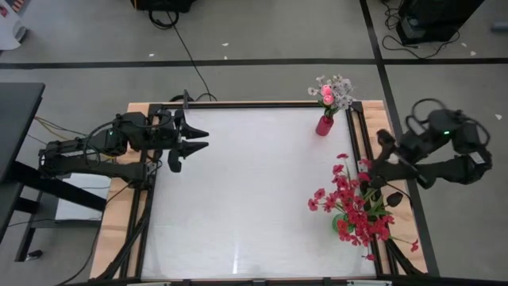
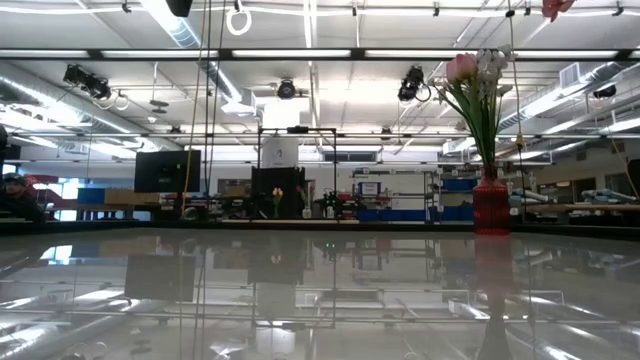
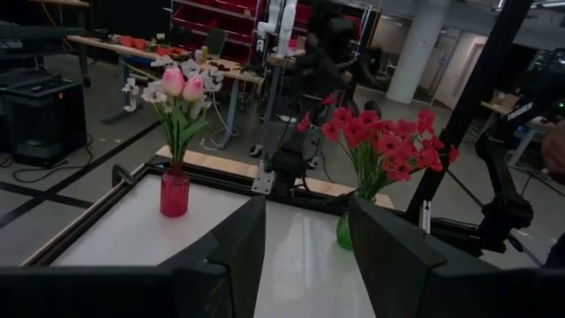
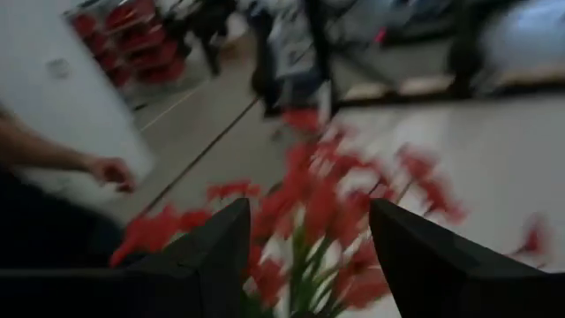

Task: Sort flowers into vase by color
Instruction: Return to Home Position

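L tool (image 1: 205, 139) sits at the left edge of the counter (image 1: 238, 199), jaws released w/ nothing btwn them; it points across the white top toward the right side, where both vases stand. R tool (image 4: 309, 216) hangs over the counter's right edge, just above the red blossom sprays (image 1: 353, 210); its fingers (image 4: 212, 256) are spread apart and empty in its own wrist view, tho that view is blurred. We see the red sprays bunched in the green vase (image 3: 345, 231), at the lower right in the high view; the blooms fan out wide and partly hide the vase from above. Pink buds (image 1: 326, 93) and white small-blossom sprays (image 1: 343, 86) stand upright together in the red vase (image 1: 324, 125), near the upper right corner; the two vases are well apart along the right side. In the low view the red vase shows at the right, stems rising straight. Beyond the counter, R wrist view catches a person's hand (image 4: 110, 170) and forearm.
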You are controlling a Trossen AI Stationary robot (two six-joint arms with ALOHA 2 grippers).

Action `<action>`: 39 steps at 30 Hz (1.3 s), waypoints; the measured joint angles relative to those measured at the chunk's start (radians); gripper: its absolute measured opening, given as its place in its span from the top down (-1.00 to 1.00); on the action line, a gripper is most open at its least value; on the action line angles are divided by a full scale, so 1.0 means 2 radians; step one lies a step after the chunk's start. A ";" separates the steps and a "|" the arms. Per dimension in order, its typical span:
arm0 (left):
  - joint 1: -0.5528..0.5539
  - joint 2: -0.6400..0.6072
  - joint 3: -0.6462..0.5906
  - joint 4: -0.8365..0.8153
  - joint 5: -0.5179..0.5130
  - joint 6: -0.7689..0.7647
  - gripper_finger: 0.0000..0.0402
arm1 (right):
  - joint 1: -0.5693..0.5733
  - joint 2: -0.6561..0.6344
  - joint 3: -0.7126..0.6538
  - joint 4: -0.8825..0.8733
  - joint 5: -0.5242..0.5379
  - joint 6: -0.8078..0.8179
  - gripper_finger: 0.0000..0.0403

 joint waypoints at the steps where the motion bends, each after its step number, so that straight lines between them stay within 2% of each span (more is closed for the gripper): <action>1: 0.000 0.000 0.000 0.000 0.000 0.000 0.16 | 0.000 0.000 0.008 0.007 0.016 -0.003 -0.19; 6: 0.000 0.000 0.000 0.000 0.000 0.000 0.16 | 0.000 0.000 0.040 0.057 0.140 -0.010 -0.18; 9: 0.000 0.000 0.000 0.000 0.000 0.000 0.16 | 0.000 0.000 0.052 0.067 0.207 -0.033 -0.10; 12: 0.000 0.000 0.000 0.000 0.000 0.000 0.16 | 0.000 -0.004 0.053 0.065 0.242 -0.043 0.15; 17: 0.000 0.000 0.000 0.000 0.000 0.000 0.16 | 0.000 -0.025 0.053 0.065 0.271 -0.028 0.81; 19: 0.002 0.000 0.000 0.000 -0.002 0.053 0.16 | 0.000 -0.039 0.053 0.065 0.302 -0.031 0.94; 21: 0.007 0.000 0.000 0.000 -0.014 0.137 0.16 | -0.002 -0.057 0.053 0.064 0.338 -0.029 0.92; 26: 0.012 0.000 0.000 0.001 -0.017 0.240 0.16 | -0.006 -0.087 0.047 0.039 0.340 -0.018 0.97; 31: 0.027 0.002 0.001 0.035 -0.031 0.366 0.16 | -0.029 -0.091 -0.012 0.055 0.337 0.039 0.97; 35: 0.026 0.004 0.000 0.031 -0.028 0.376 0.16 | -0.053 -0.090 -0.095 0.147 0.322 0.012 0.98; 39: 0.026 0.003 0.000 0.035 -0.030 0.376 0.16 | -0.060 -0.090 -0.182 0.290 0.314 -0.012 0.99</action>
